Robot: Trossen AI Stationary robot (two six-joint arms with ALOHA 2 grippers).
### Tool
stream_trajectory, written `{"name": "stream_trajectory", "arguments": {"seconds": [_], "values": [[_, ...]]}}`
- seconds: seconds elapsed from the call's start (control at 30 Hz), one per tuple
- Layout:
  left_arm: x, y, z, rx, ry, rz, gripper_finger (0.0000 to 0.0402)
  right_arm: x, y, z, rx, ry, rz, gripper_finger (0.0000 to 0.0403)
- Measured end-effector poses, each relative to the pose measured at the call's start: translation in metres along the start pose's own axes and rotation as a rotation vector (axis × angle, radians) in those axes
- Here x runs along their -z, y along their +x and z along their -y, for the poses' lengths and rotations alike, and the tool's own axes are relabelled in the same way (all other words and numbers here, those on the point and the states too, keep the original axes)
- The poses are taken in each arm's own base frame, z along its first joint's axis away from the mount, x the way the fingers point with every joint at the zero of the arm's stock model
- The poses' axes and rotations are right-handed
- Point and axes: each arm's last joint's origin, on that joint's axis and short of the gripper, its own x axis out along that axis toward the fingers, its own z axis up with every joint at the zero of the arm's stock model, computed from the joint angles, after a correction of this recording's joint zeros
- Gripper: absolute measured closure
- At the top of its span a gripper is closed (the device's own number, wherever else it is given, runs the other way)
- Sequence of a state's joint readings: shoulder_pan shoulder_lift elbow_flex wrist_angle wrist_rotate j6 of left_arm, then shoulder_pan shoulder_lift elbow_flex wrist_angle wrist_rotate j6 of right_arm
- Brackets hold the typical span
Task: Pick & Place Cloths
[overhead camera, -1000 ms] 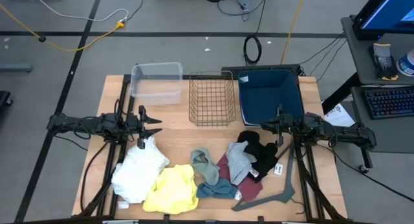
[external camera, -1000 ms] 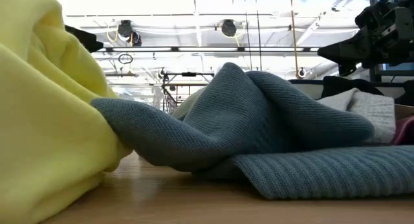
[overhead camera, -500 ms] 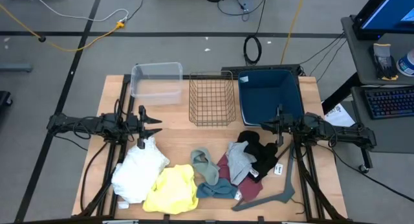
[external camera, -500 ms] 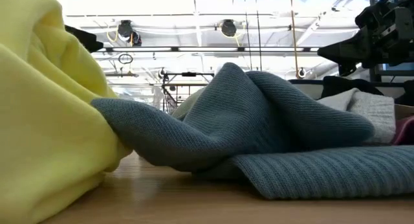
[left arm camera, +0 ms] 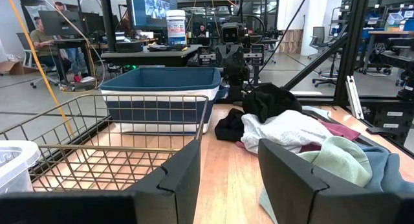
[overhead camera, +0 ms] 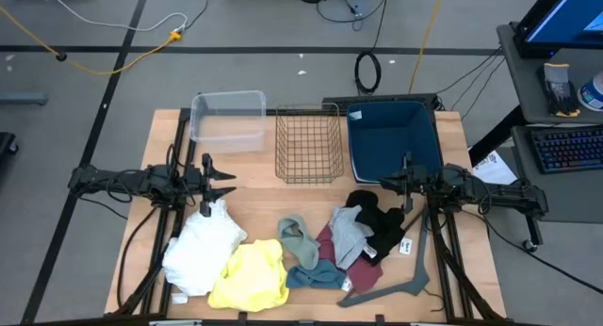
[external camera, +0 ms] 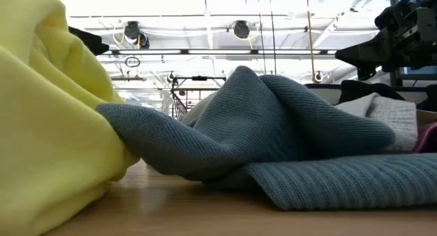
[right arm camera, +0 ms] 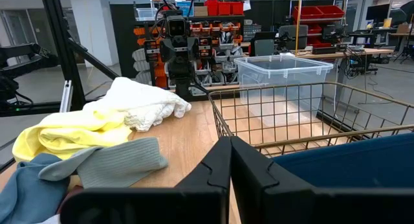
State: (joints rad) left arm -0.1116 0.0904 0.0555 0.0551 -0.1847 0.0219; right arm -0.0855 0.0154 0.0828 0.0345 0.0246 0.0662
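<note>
Along the table's near half, the cloths (overhead camera: 311,246) are lying heaped, likely soft and light, best pinched at a raised fold; left gripper (overhead camera: 226,182) is being held part-open and empty, right gripper (overhead camera: 388,184) closed, empty.

Lighting: even, bright, overhead indoor. High view: soft, faint shadows under cloths on table (overhead camera: 254,203); no glare on wood. Low view: ceiling lights (external camera: 205,4) blown out to white; yellow cloth (external camera: 41,113) close to lens, soft, fills frame edge; blue-grey cloth (external camera: 273,127) sharp, knit ribs readable; foreground table blurred. Left wrist view: own fingers (left arm camera: 181,179) near lens, dark, little detail; background room clear. Right wrist view: bright room, white cloth (right arm camera: 142,101) near clipping.
</note>
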Motion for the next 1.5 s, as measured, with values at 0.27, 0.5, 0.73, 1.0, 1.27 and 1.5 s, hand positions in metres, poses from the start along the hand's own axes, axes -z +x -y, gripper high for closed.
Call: {"name": "stream_trajectory", "arguments": {"seconds": [0.27,0.5,0.73,1.0,1.27,1.5], "values": [[0.0,0.0,0.0,-0.015,0.067,0.0,0.0245,0.0,0.0,0.0,0.0,0.158,0.0,0.0403],[0.0,0.0,-0.001,-0.051,0.207,-0.006,0.0245,0.0,0.0,0.0,-0.004,0.164,0.0,0.0403],[0.0,0.0,-0.001,-0.052,0.184,-0.005,0.0245,-0.001,0.0,0.0,-0.005,0.375,0.006,0.0403],[0.0,0.0,-0.001,-0.052,0.117,-0.003,0.0245,-0.001,0.0,0.0,-0.003,0.416,0.011,0.0403],[-0.001,0.0,-0.001,-0.052,0.01,0.013,0.0245,-0.001,0.0,-0.002,-0.062,0.383,-0.003,0.0403],[-0.001,0.0,-0.001,-0.052,-0.005,0.014,0.0245,-0.007,0.0,-0.011,-0.298,0.238,0.024,0.04]]}}
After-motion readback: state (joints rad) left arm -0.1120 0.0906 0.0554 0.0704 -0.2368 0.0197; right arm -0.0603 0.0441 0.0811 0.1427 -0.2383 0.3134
